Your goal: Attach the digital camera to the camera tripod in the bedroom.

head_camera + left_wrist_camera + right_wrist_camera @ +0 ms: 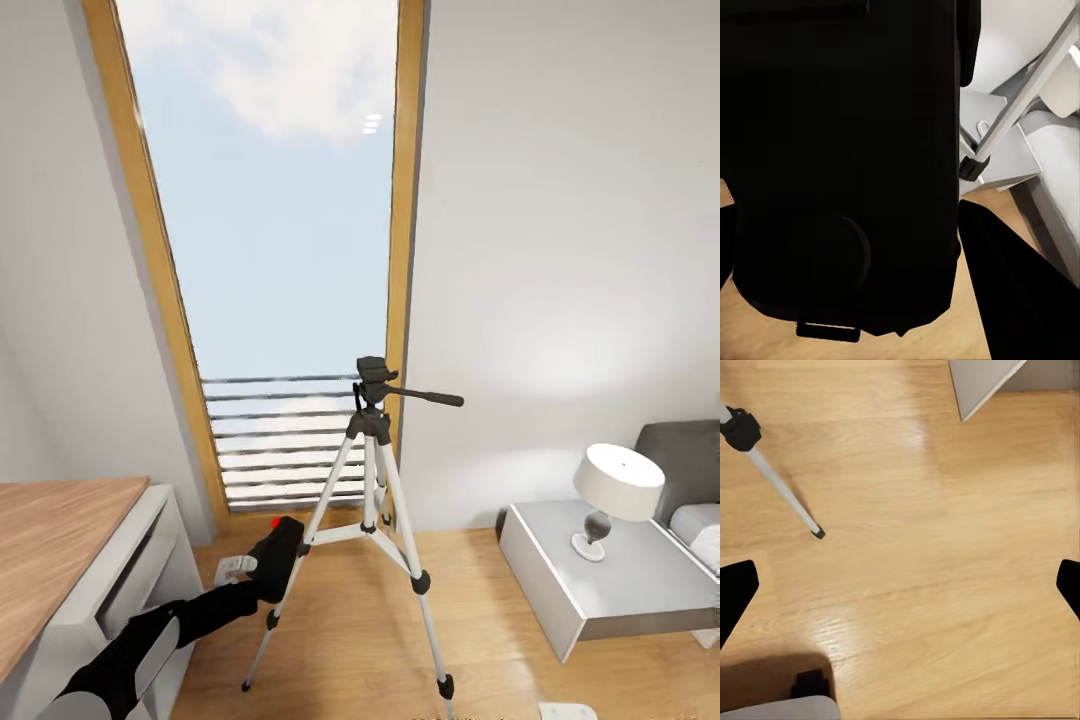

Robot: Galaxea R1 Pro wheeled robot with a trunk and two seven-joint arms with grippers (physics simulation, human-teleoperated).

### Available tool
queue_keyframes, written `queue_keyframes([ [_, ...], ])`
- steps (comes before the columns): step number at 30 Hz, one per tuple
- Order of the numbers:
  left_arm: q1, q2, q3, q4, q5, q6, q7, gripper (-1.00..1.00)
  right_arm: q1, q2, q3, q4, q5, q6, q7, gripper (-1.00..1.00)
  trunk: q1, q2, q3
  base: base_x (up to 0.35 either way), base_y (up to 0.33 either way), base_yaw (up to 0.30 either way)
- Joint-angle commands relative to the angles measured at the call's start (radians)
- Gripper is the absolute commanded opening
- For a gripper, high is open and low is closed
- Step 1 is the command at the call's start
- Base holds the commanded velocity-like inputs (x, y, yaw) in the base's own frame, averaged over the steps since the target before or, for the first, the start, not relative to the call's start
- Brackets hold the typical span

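The digital camera (277, 553), red button up, sits clenched in my left tool (270, 560) low beside the camera tripod (372, 520), near its left-hand leg and well below the black head. My left arm (150, 640) reaches forward and slightly upward from the corner of the wood-topped table (60, 540). In the left wrist view the camera's dark body (847, 172) sits between the black fingers (1012, 285). My right tool (904, 585) hangs released over the wood floor (930, 547), fingertips wide apart, a tripod foot (818, 533) near. The tripod stands before the window (270, 200); nightstand (600, 580) and lamp (615, 490) to its right.
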Motion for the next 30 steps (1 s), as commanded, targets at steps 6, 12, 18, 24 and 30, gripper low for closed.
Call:
queue_keyframes([
  [6, 0.0, 0.0, -0.003, -0.003, 0.009, 0.007, -0.001, -1.0, -0.001, 0.001, -0.002, 0.003, 0.003, -0.005, -0.002, 1.0, 0.0, -0.001, 0.0, 0.0, 0.0, -0.249],
  [12, 0.0, 0.0, -0.004, -0.009, 0.008, 0.006, -0.002, -1.0, -0.001, 0.0, -0.002, 0.003, 0.002, -0.005, -0.004, 1.0, 0.0, -0.001, 0.0, 0.0, 0.0, -0.076],
  [18, 0.0, 0.0, -0.006, -0.018, 0.002, 0.005, 0.003, -1.0, -0.001, -0.004, -0.003, 0.003, 0.003, -0.009, -0.008, 1.0, 0.0, -0.001, 0.0, 0.0, 0.0, -0.014],
  [24, 0.0, 0.003, -0.01, -0.02, -0.021, 0.005, 0.032, -1.0, -0.001, -0.008, -0.001, -0.001, 0.01, -0.019, -0.009, 1.0, 0.0, -0.001, 0.0, 0.0, 0.0, -0.003],
  [30, 0.0, 0.014, -0.003, -0.024, -0.081, 0.002, 0.136, -1.0, -0.002, -0.012, -0.002, -0.103, 0.014, -0.009, -0.005, 1.0, 0.0, -0.001, 0.0, 0.0, 0.0, 0.0],
])
